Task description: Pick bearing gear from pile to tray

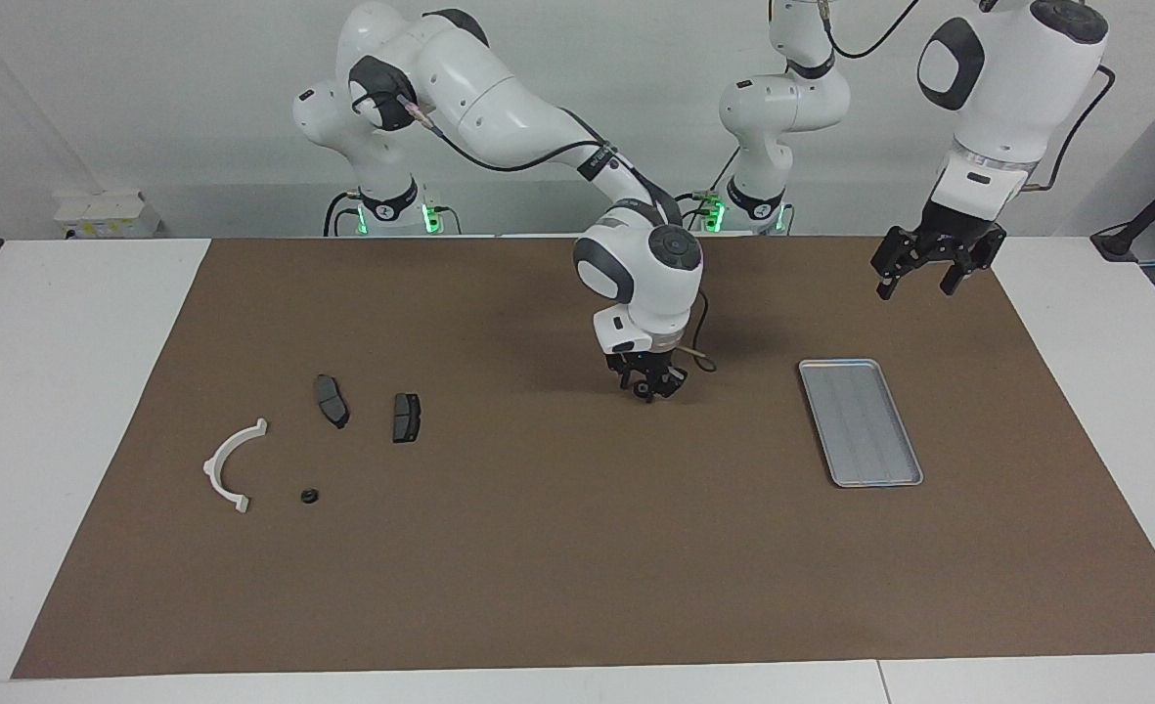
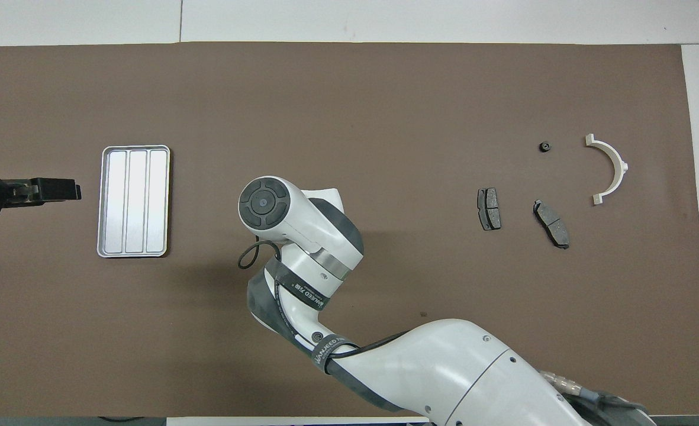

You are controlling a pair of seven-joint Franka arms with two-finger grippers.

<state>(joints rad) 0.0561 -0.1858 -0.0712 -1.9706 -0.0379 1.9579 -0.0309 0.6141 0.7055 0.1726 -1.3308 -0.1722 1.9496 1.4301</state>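
The right arm is stretched out from its base and bent down at the wrist, so the right gripper (image 1: 647, 387) is pointed straight down and held low. Its fingers are about half open, and it cannot be seen whether anything is pinched between them. From above, the gripper is hidden under its own wrist. The left arm is held up high. The left gripper (image 1: 921, 276) (image 2: 59, 189) is hung in the air with its fingers spread apart.
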